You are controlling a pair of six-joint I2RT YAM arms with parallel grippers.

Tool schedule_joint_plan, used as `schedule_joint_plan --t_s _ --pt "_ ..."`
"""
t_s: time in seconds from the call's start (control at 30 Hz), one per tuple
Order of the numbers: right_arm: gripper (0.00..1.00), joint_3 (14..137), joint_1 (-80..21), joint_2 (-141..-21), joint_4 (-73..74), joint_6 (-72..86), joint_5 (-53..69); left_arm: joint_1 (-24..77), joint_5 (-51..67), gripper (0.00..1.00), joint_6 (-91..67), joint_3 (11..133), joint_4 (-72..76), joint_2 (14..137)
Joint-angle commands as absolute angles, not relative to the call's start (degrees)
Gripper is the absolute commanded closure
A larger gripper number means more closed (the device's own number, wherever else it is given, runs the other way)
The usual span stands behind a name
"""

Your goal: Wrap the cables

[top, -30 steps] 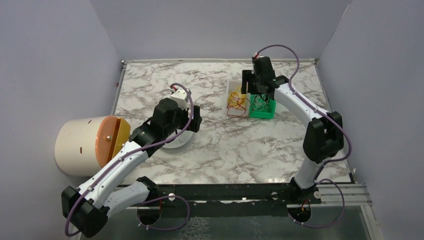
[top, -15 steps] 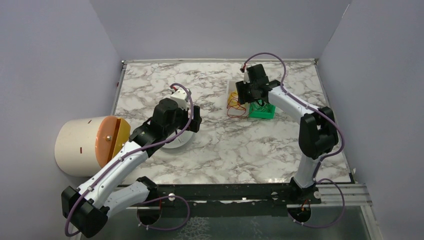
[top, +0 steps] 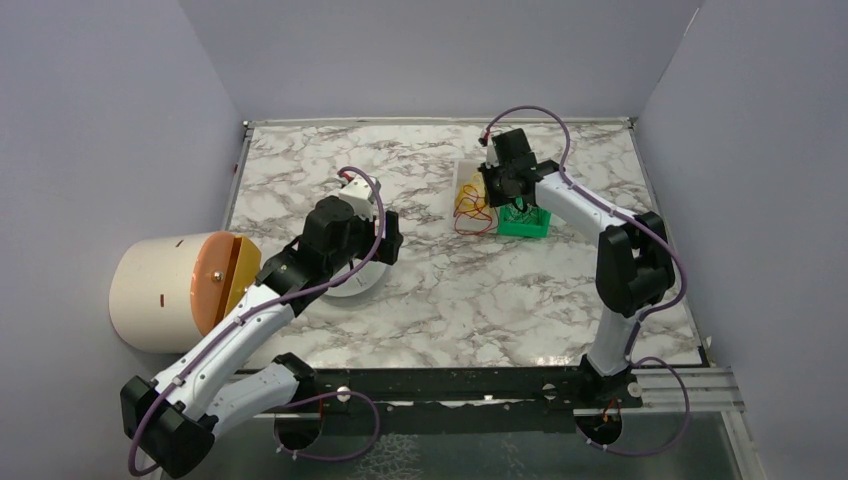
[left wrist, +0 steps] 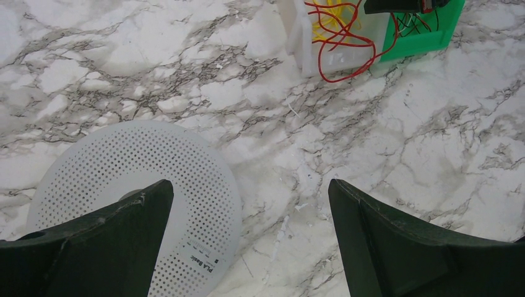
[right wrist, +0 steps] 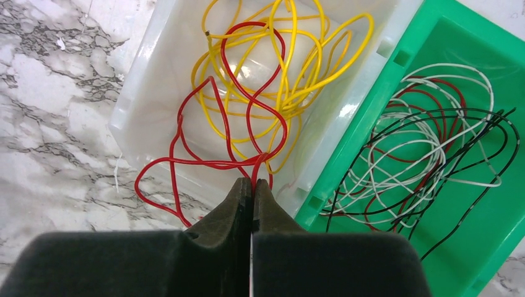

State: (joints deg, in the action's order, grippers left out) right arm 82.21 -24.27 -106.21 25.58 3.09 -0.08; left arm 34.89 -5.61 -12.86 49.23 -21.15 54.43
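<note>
Right wrist view: right gripper (right wrist: 252, 185) is pinched tight on the red wire (right wrist: 210, 164) at the white bin (right wrist: 148, 80) rim, with loops spilling onto the marble table (right wrist: 49, 124). Left gripper (left wrist: 247, 192) gapes wide, holding nothing. The wire's ends get lost among the yellow wires (right wrist: 297, 55).

White arms (top: 215, 345), black joints (top: 630, 270), purple cables (top: 530, 108).

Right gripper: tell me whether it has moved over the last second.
Yes. In the top view the right gripper has shifted left, from above the green bin toward the white bin beside it, and now pinches the red wire.
</note>
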Motion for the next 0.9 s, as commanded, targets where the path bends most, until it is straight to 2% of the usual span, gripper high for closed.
schedule_joint_plan --t_s 0.0,0.6,0.87 --pt "0.99 84.34 -25.15 -103.34 25.65 3.88 1.19 34.68 -6.13 0.01 -12.57 49.31 -21.18 53.11" --pt "0.99 100.64 -27.97 -89.1 32.1 7.27 5.27 34.67 -6.27 0.01 -12.56 49.32 -21.16 51.82" --pt "0.99 100.1 -28.73 -83.9 32.18 11.19 11.97 34.63 -3.35 0.01 -12.14 49.51 -20.48 50.69"
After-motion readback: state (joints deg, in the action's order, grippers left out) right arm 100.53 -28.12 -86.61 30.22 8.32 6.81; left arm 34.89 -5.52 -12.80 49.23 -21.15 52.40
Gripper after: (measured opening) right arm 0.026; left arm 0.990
